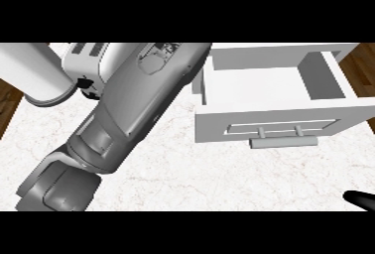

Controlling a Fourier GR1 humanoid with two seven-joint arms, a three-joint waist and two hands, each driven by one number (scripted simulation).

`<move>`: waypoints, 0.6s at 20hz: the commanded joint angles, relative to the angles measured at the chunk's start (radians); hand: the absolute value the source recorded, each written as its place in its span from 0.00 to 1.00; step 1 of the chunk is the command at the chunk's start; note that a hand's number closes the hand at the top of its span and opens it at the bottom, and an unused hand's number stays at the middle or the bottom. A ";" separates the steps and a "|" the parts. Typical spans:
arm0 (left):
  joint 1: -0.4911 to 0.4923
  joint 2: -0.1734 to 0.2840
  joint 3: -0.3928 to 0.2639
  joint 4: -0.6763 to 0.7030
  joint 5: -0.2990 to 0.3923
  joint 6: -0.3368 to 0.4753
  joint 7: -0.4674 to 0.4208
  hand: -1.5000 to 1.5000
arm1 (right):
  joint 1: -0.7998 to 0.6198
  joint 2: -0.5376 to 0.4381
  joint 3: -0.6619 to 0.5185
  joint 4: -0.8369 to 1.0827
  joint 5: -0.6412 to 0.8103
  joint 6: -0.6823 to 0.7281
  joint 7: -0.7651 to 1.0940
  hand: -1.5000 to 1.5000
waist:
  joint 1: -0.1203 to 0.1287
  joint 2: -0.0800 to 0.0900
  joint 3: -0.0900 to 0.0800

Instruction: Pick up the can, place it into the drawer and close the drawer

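Okay, so from where I'm sitting the head view is mostly arm right now; the left forearm (132,109) comes in from the near left corner and runs diagonally out to the far middle, big and grey, covering a good chunk of the counter (219,173); its far end goes up out of view right beside the drawer's left wall, so the left hand itself doesn't show and I can't tell what it's doing or whether it's got anything; the right hand (360,199) is just a small black bit poking in at the near right edge, low over the marble, and I can't tell if it's spread or closed from that little; the drawer (271,119) sits on the right side, pulled open toward me, white inside and out, with its front panel nearest and the handle (283,142) sticking out along the bottom of that panel; the can doesn't show anywhere I can see, so honestly I can't say where it is, maybe behind the arm, but I can't tell; over on the far left there's a white cylinder (36,74) lying on its side, and just right of it a white toaster-looking appliance (95,59) partly tucked behind the forearm; dark wood floor (7,99) shows past the counter edges.
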 commanded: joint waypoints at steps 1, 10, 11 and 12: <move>-0.089 0.000 -0.014 0.096 0.044 0.012 -0.004 1.00 | -0.048 -0.005 0.029 -0.031 0.014 -0.027 0.064 0.00 | -0.009 0.003 0.000; -0.146 0.000 -0.119 0.195 0.109 0.117 -0.038 1.00 | -0.079 -0.018 0.051 0.032 0.036 -0.009 0.025 0.00 | -0.042 0.010 0.002; -0.133 0.000 -0.124 0.220 0.104 0.131 -0.058 0.00 | -0.052 -0.004 0.041 0.047 0.019 0.000 -0.003 0.00 | -0.052 0.014 0.003; -0.143 0.000 -0.111 0.236 0.111 0.141 -0.073 0.00 | -0.101 -0.041 0.045 0.028 0.013 0.002 0.051 0.00 | -0.059 0.018 0.002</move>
